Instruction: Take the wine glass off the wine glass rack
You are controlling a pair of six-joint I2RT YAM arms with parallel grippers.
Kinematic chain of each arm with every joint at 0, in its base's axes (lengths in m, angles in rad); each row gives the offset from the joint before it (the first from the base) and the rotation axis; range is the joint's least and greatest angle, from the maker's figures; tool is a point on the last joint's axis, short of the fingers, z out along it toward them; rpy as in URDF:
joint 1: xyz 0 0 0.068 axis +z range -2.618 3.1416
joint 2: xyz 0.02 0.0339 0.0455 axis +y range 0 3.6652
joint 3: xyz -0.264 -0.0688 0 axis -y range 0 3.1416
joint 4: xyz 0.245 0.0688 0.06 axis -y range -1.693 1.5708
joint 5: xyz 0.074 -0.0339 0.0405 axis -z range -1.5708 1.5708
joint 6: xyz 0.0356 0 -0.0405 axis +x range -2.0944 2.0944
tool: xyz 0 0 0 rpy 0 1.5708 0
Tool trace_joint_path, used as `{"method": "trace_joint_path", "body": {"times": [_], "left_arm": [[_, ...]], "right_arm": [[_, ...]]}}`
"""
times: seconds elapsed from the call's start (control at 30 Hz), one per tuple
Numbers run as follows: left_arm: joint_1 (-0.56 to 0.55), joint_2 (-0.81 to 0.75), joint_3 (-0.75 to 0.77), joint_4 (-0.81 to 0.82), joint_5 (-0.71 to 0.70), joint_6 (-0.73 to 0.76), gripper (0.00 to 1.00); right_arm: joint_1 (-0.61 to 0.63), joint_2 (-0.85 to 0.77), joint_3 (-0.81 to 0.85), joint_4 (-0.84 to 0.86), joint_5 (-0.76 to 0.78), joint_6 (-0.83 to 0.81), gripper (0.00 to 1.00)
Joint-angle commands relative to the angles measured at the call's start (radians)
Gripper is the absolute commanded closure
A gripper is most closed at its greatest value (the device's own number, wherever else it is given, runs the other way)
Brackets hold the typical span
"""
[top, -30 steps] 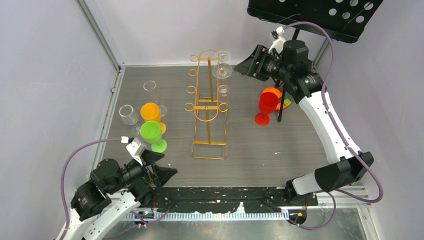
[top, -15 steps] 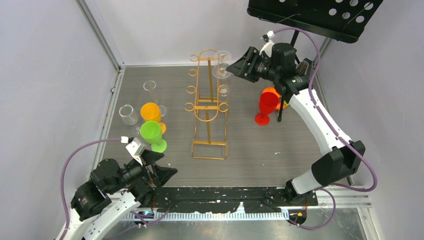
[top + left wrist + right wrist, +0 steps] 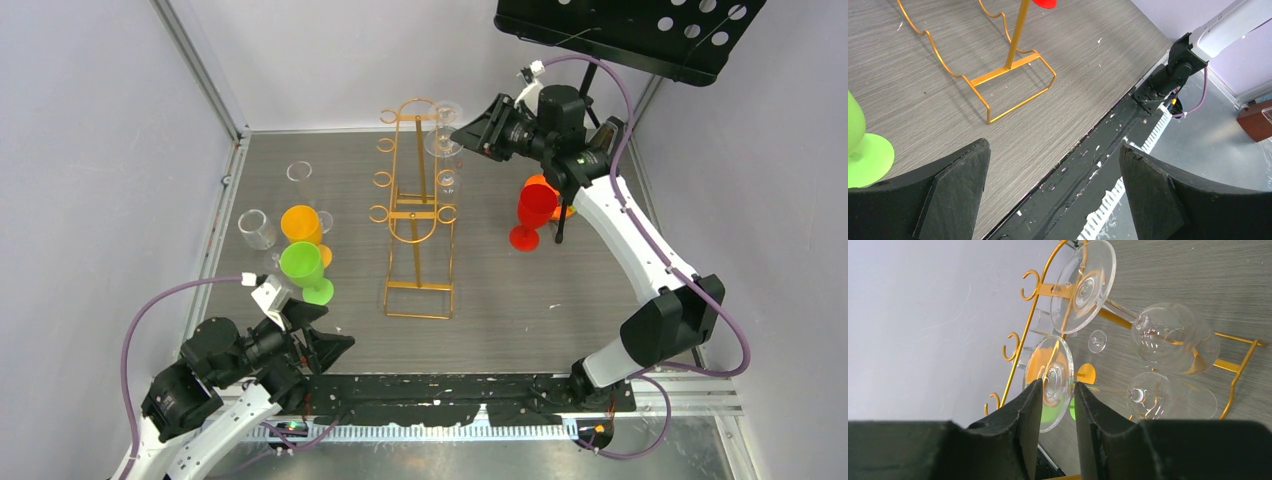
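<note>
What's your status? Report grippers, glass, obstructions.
Left gripper open, empty. Right gripper nearly shut at wine glass foot, grip unconfirmed. Glass hangs on rack. Second glass hangs right beside it.

Illumination is bright, even and diffuse, falling from overhead. Shadows on the grey surface (image 3: pixel 520 300) are faint and short, lying close under the red glass (image 3: pixel 530 215) and the wine glass rack (image 3: pixel 418 215). The wine glass (image 3: pixel 1148 397) carries small white glints, not blown out. The top view is sharp; the corner post (image 3: pixel 200 70) leans outward. The left end effector (image 3: pixel 1053 147) and right end effector (image 3: pixel 1057 390) read near-black, with detail lost.
</note>
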Motion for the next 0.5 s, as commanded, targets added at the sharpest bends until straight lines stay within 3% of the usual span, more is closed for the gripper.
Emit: {"method": "trace_joint_path", "body": {"times": [0.0,0.33,0.47], "left_arm": [[0.001,0.011,0.004,0.036,-0.008,-0.002,0.02],[0.001,0.01,0.003,0.037,-0.008,-0.002,0.02],[0.001,0.008,0.003,0.036,-0.008,-0.002,0.02]], "right_arm": [[0.008,0.003,0.002,0.068,-0.013,0.021,0.66],[0.016,0.003,0.006,0.088,-0.021,0.039,0.78],[0.018,-0.002,0.003,0.096,-0.027,0.048,0.94]]}}
